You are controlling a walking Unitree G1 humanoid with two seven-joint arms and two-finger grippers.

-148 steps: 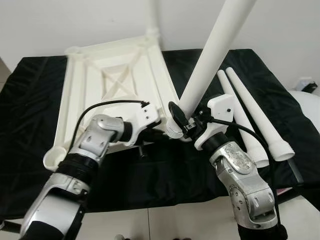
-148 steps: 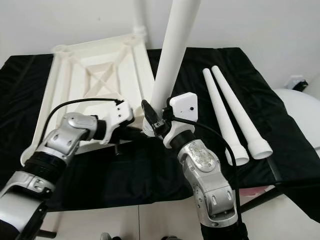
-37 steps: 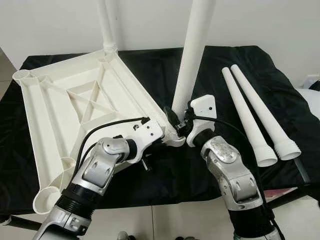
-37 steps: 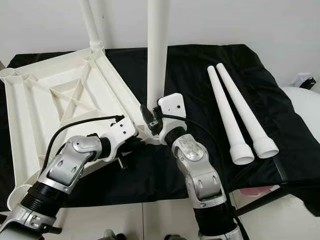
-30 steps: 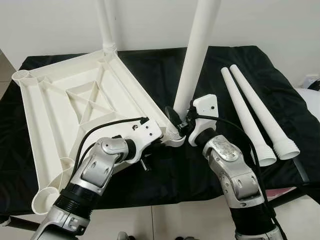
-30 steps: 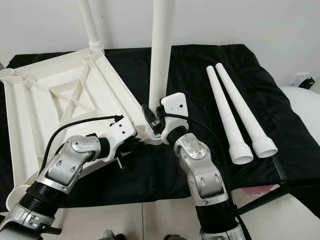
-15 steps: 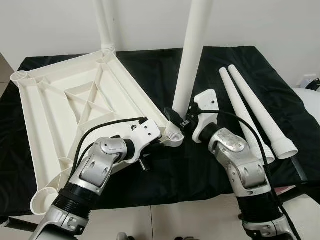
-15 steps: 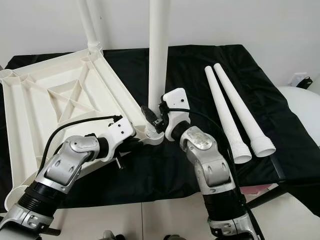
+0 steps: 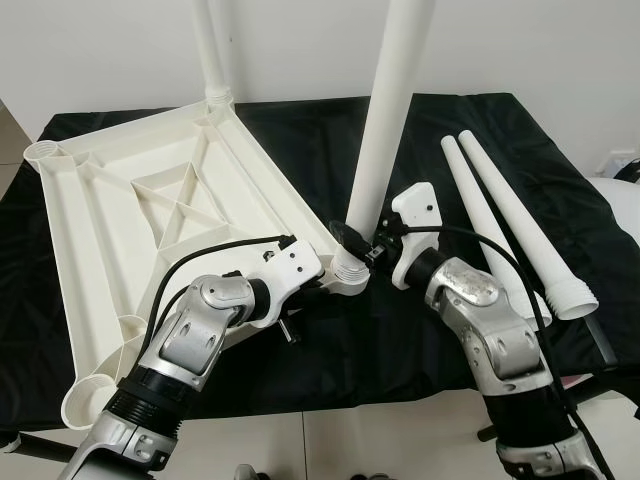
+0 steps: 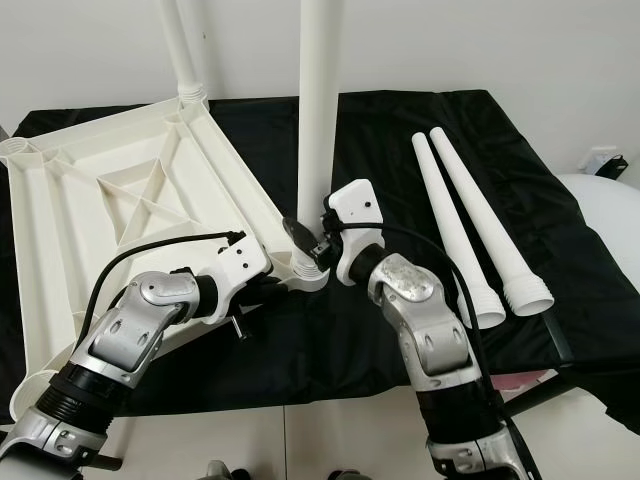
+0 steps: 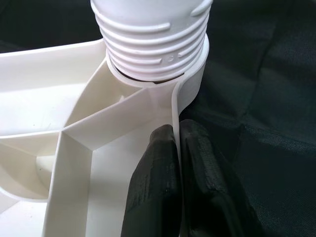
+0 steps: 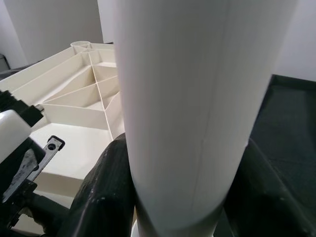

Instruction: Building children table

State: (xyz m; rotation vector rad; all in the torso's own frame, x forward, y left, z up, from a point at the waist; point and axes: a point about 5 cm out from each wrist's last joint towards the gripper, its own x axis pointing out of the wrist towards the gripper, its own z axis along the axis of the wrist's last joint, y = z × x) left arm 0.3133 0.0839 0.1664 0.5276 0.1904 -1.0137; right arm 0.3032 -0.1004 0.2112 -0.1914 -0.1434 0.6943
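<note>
We had the left gripper pinching the upturned tabletop rim by its near corner socket, while the right gripper clamped the leg, threads partly seated, so more twisting seemed next.

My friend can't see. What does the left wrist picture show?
The left hand pinches the thin white wall of the upside-down tabletop between its two black fingers. Just past them, the ridged screw end of a table leg sits in the tabletop's corner socket, with black cloth beside it.
</note>
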